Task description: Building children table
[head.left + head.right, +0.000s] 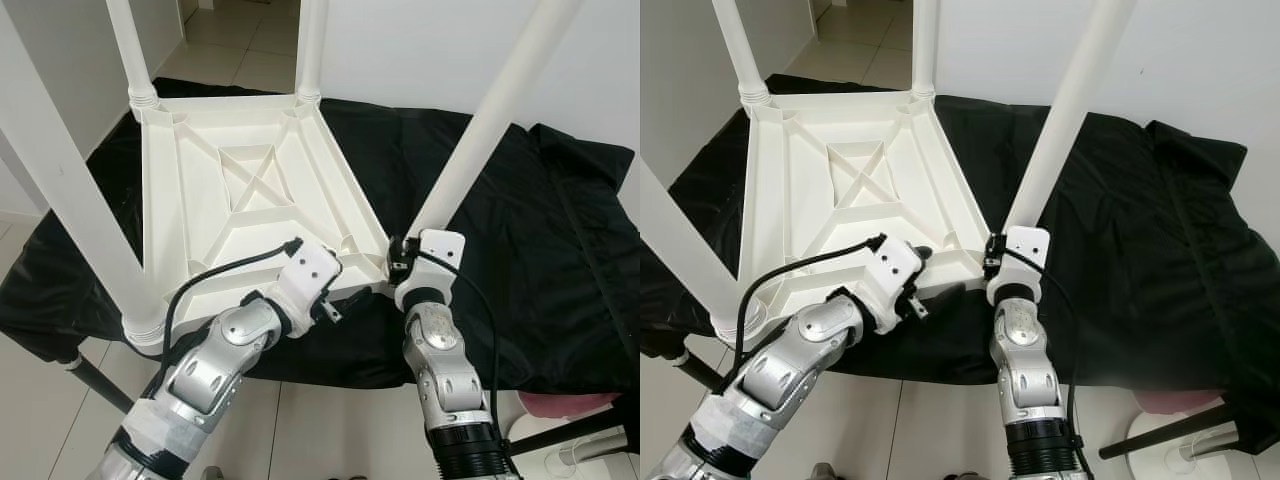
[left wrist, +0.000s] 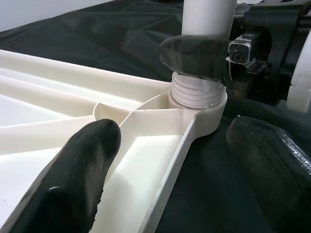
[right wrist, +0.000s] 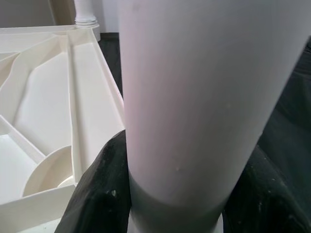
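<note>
Last leg going in at the tabletop's 4 o'clock corner, top inverted on black cloth: your right gripper clamps its base, left gripper spread open astride the socket rim, so next keep twisting until threads seat.

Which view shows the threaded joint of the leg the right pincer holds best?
Left wrist view: the white plastic leg's threaded end sits in the upturned white plastic tabletop's corner socket, threads exposed. Both eye views hide the joint behind the right pincer. Right wrist view gives just the leg shaft between black fingers.
</note>
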Controlling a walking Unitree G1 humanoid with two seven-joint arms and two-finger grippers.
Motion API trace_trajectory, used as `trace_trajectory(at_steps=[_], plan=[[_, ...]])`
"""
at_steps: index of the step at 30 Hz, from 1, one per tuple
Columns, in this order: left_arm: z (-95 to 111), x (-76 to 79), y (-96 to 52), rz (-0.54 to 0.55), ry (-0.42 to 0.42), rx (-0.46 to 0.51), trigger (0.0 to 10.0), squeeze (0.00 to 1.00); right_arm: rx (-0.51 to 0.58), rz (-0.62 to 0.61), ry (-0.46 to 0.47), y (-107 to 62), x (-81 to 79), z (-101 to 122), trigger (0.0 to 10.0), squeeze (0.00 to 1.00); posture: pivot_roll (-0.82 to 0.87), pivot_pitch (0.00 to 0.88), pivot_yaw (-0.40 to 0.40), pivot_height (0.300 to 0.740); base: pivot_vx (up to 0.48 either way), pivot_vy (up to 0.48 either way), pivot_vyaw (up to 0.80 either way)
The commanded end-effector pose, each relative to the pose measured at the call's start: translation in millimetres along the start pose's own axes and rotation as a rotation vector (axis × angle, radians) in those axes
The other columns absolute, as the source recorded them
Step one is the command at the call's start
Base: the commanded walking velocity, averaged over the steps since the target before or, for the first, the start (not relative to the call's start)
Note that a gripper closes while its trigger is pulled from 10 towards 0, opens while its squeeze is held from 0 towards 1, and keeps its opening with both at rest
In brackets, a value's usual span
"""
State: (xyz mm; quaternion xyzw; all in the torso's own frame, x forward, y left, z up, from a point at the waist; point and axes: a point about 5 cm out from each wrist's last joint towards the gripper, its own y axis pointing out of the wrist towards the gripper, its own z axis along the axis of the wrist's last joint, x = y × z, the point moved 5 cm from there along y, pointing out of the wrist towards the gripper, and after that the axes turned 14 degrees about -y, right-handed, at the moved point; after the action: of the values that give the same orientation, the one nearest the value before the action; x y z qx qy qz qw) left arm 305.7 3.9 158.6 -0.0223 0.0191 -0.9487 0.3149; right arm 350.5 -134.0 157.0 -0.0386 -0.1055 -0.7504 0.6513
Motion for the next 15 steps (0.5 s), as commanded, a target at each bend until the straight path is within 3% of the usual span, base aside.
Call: trace_trajectory(at_steps=[1,3,4,10,11,15], plan=[[-5.4,15.8,0.7,-0.117,0.013,-0.028,10.0,0.00,-0.057,0.002,-0.034,-5.1,4.8,-18.3,10.0,0.00,0.03,0.071,-0.075,0.740,0.000,0.000,0.00],[-5.7,16.6,0.6,-0.121,0.015,-0.029,10.0,0.00,-0.052,0.008,-0.025,-4.9,5.2,-17.4,10.0,0.00,0.03,0.071,-0.075,0.740,0.000,0.000,0.00],[-5.5,16.1,0.8,-0.120,0.018,-0.028,10.0,0.00,-0.031,0.023,-0.016,-3.6,7.1,-14.5,10.0,1.00,0.03,0.066,-0.074,0.740,0.000,0.000,0.00],[-4.9,13.7,1.8,-0.109,0.020,-0.026,10.0,0.00,0.016,0.075,-0.024,-3.8,9.7,-10.6,10.0,1.00,0.03,0.066,-0.082,0.740,0.000,0.000,0.00],[-5.5,13.7,1.4,-0.108,0.019,-0.027,10.0,0.00,0.022,0.106,-0.015,-6.4,8.2,-12.8,10.0,0.00,0.03,0.064,-0.084,0.740,0.000,0.000,0.00],[-7.5,14.6,0.3,-0.106,0.020,-0.032,10.0,0.00,0.065,0.196,-0.038,-13.7,4.9,-14.4,10.0,0.00,0.04,0.063,-0.087,0.740,0.000,0.000,0.00]])
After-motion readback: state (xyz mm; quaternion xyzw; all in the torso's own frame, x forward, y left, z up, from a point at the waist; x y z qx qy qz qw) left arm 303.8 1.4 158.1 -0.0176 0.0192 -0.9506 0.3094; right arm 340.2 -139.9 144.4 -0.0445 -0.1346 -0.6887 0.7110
